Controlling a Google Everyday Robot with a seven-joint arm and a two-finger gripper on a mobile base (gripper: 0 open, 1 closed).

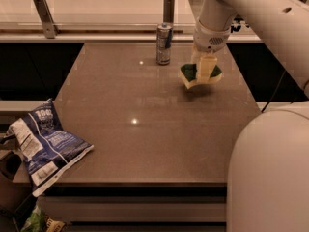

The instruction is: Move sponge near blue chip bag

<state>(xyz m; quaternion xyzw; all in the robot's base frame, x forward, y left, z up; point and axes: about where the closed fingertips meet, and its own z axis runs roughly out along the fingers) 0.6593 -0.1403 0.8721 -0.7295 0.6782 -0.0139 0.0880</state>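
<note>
Brown tabletop (145, 129), sponge (189, 72) in the gripper (206, 74).
Jaws clamp the sponge just right of the can (164, 43); the blue chip bag (46, 146) lies well front-left of it.

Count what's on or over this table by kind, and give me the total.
Sponges: 1, the sponge, held in the gripper just above the table at its far right.
Cans: 1, the can, upright near the far edge.
Chip bags: 1, the blue chip bag, at the near left corner.
Total: 3
</note>
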